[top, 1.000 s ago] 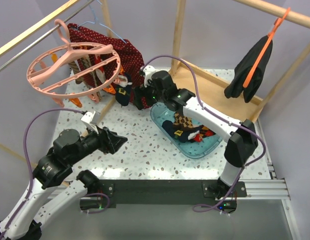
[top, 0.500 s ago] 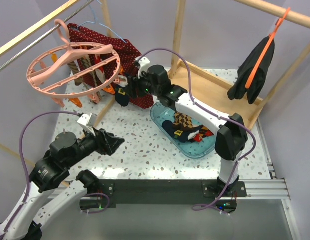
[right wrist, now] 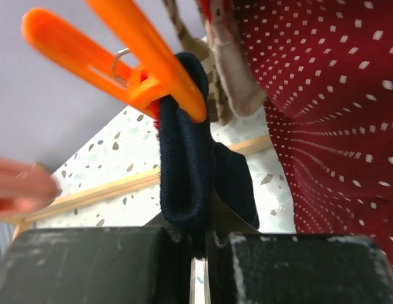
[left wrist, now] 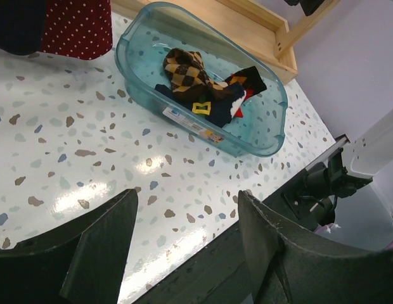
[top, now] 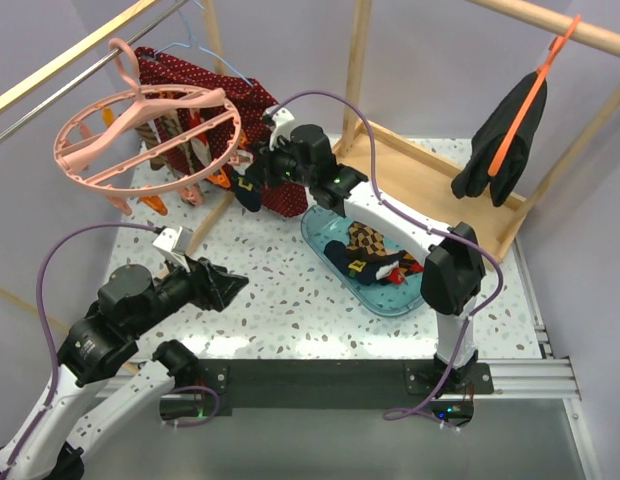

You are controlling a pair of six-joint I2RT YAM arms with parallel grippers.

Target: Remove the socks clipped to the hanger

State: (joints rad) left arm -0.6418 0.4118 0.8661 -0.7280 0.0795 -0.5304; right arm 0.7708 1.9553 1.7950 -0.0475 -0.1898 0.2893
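A navy sock (right wrist: 184,164) is shown pinched at its cuff in the closed right tool (right wrist: 198,246), directly under the orange clip (right wrist: 130,60) by which it is hung from the round pink clip hanger (top: 60,148). The hanger is suspended by its hook from a metal rod at the far left of the surface (left wrist: 70,139). The left tool (left wrist: 187,247) is held open and empty, high over the near side of the surface, well apart from the hanger.

The step in hand is judged to be the freeing of this sock. A steady pull downward and away from the clip's mouth is called for, so that the cloth is slid out rather than the whole ring dragged along. Because the hanger is held only by its hook, it is likely to be swung or tilted by a sharp tug.

A tan sock (right wrist: 231,76) is seen just beside the gripped one and could be caught in the pull. A large red white-dotted cloth (right wrist: 323,114) is hung close on the right. An argyle sock (left wrist: 187,69) and dark socks are already lying in the clear blue tub (left wrist: 139,38), near the hanger. A black garment (top: 500,130) is hung at the far right, out of the way.
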